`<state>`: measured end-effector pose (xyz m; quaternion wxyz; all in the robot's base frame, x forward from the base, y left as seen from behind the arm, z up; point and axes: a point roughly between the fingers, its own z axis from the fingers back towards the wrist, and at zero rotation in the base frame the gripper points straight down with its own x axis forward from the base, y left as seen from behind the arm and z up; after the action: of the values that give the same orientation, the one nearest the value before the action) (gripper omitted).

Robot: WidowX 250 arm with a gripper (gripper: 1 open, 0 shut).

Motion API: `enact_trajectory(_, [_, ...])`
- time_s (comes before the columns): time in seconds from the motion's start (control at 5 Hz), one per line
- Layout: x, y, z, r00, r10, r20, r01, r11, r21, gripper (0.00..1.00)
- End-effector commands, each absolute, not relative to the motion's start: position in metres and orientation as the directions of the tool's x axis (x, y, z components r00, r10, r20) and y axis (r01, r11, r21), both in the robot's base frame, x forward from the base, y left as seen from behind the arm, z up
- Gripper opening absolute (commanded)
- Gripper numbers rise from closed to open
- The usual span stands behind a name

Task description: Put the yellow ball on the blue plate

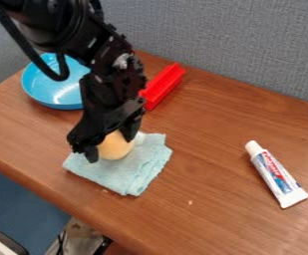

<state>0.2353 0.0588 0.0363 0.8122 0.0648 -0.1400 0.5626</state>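
Camera view shows the black arm (77, 50) reaching down over a pale teal cloth (123, 164) near the front edge of the wooden table (223, 120). Its gripper (110, 147) stands spread wide, one finger (83, 144) on each side of the yellow ball (114, 147), which sits on the cloth; whether the fingers touch the ball cannot be told. The blue plate (43, 88) lies at the table's back left corner, partly hidden by the arm, well apart from the ball. A red block (161, 85) lies behind the gripper, and a toothpaste tube (275, 172) lies far to the right.
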Motion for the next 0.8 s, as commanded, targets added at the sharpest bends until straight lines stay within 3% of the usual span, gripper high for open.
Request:
enact_trajectory(0.0, [0.23,0.0629,0.0343,0.331,0.892,0.309,-0.936,0.352,-0.012,1.0])
enact_trajectory(0.2, [0.2295,0.0632,0.0343,0.335,0.89,0.311,-0.936,0.353,-0.002,1.0])
enact_trajectory(0.4, [0.2309,0.0644,0.034,0.337,0.89,0.307,-0.935,0.355,-0.003,0.0])
enact_trajectory(0.6, [0.2314,0.0661,0.0397,0.348,0.889,0.298,-0.931,0.364,0.0,0.0])
